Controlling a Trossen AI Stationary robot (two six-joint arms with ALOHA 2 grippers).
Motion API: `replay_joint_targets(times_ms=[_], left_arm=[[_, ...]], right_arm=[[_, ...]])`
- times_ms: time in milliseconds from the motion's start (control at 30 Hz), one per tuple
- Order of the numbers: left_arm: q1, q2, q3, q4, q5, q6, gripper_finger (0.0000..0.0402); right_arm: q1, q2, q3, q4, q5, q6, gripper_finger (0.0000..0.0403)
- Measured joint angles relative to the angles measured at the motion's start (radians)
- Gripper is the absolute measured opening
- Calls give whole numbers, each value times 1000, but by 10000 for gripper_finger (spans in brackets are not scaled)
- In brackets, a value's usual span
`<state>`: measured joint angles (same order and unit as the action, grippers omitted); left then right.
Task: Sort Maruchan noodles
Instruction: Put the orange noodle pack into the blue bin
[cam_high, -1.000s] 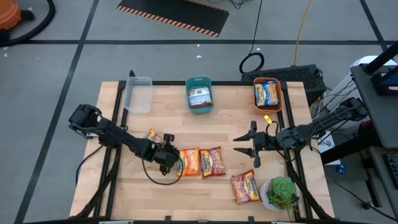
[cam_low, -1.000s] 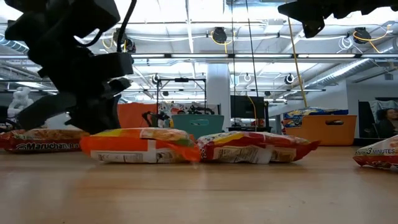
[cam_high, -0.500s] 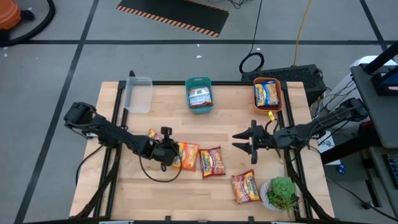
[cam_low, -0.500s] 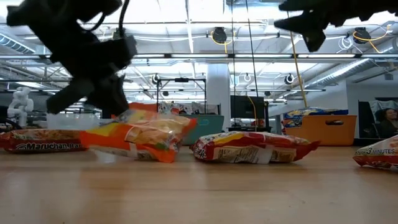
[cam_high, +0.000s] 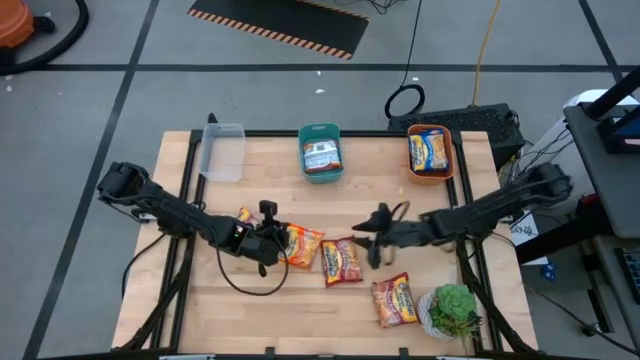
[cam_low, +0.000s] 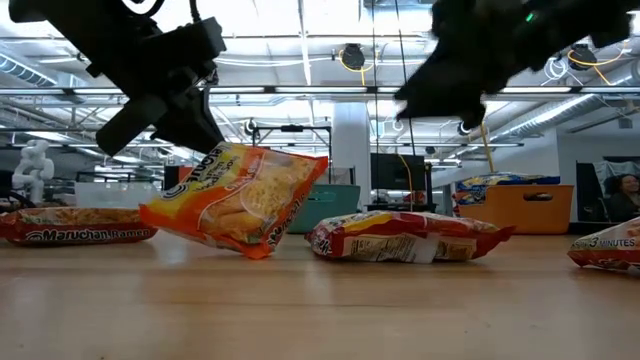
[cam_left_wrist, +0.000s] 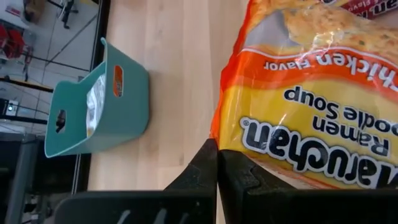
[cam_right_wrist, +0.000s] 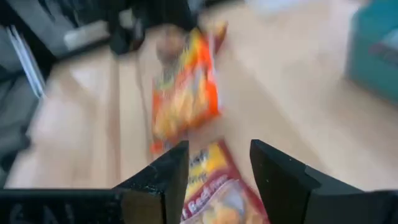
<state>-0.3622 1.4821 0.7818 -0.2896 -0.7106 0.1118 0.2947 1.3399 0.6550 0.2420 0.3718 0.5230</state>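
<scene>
Near the middle of the surface (cam_high: 300, 310), seen from above, the left pincer (cam_high: 272, 243) is clamped on one edge of an orange Maruchan chicken ramen packet (cam_high: 303, 247). The right pincer (cam_high: 377, 237) hangs with its jaws apart just past a red packet (cam_high: 340, 261). Along the far edge sit a clear bin (cam_high: 222, 152), a teal bin (cam_high: 321, 153) and an orange bin (cam_high: 430, 150) holding a blue and yellow packet.

From table height, the orange packet (cam_low: 235, 196) hangs tilted, one corner touching or nearly touching the wood.

In the left wrist view, the fingers (cam_left_wrist: 202, 171) pinch only the wrapper's seam. That thin hold could slip, so I would raise it fully clear before travelling, then carry it steadily to the orange bin.

In the right wrist view, the open pincer (cam_right_wrist: 217, 171) is over the red packet (cam_right_wrist: 217, 196); it should stay clear of the left arm's path.
</scene>
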Motion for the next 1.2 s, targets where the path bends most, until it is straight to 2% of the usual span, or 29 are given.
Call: replay_joint_targets(times_ms=[133, 333, 500, 700, 833, 1033, 1200], left_arm=[[-2, 0, 0, 3, 0, -18, 0], [-27, 0, 0, 10, 1, -28, 0], [-45, 0, 0, 24, 0, -39, 0], [-71, 0, 0, 62, 1, -39, 0], [-81, 0, 0, 67, 1, -39, 0], [-83, 0, 0, 101, 2, -28, 0], [-83, 0, 0, 118, 3, -9, 0]], right_arm=[[-34, 154, 100, -23, -132, -18, 197], [-75, 261, 174, -25, -187, -71, 239], [-125, 301, 173, 15, -195, -61, 242], [-162, 373, 173, 256, -298, -37, 242], [-181, 416, 173, 278, -310, -28, 243], [-199, 489, 173, 419, -489, 8, 243], [-198, 536, 211, 435, -537, 19, 243]])
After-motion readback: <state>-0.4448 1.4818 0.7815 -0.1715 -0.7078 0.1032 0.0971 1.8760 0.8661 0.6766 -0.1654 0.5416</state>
